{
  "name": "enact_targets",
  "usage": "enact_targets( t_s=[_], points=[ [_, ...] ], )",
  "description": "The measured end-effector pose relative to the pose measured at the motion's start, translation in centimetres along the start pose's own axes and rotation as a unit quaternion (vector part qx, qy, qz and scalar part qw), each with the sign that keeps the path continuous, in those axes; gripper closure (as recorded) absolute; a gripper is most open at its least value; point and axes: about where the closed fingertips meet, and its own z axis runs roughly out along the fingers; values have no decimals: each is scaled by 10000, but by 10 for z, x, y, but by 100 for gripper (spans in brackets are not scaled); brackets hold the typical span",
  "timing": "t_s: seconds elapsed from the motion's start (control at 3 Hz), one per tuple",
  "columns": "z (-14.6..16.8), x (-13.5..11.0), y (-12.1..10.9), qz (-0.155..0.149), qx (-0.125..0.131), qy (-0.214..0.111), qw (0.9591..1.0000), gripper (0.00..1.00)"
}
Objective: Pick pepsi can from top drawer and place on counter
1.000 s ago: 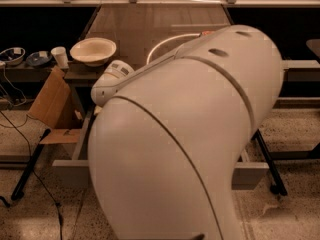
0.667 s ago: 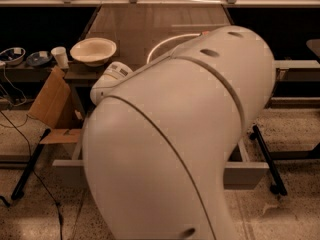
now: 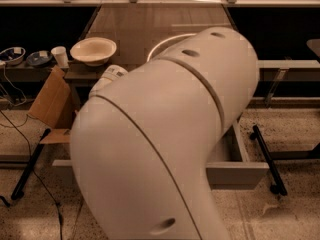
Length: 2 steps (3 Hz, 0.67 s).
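My large white arm (image 3: 165,134) fills the middle of the camera view and blocks most of the scene. The gripper is hidden behind it, down in the drawer's area, and does not show. The top drawer (image 3: 239,173) is pulled open; only its grey front panel, right wall and the right part of its inside show. The pepsi can is hidden. The counter (image 3: 150,24) is the glossy brown top behind the arm, with a thin white curved line on it.
A cream bowl (image 3: 93,50) sits at the counter's left front corner. A white cup (image 3: 60,56) and two small dishes (image 3: 12,54) stand on a low shelf at the left. A cardboard box (image 3: 50,101) leans beside the cabinet. A black stand leg (image 3: 267,156) lies at the right.
My arm has swung to the left, so more of the drawer's right wall and front panel shows. Nothing else has moved.
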Motion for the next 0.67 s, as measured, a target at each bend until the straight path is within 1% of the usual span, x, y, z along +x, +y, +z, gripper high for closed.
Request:
enact_targets(
  t_s=[0.33, 0.67],
  points=[
    [4, 6, 3, -26, 27, 38, 10000, 0],
    [6, 9, 5, -71, 36, 77, 9999, 16]
  ],
)
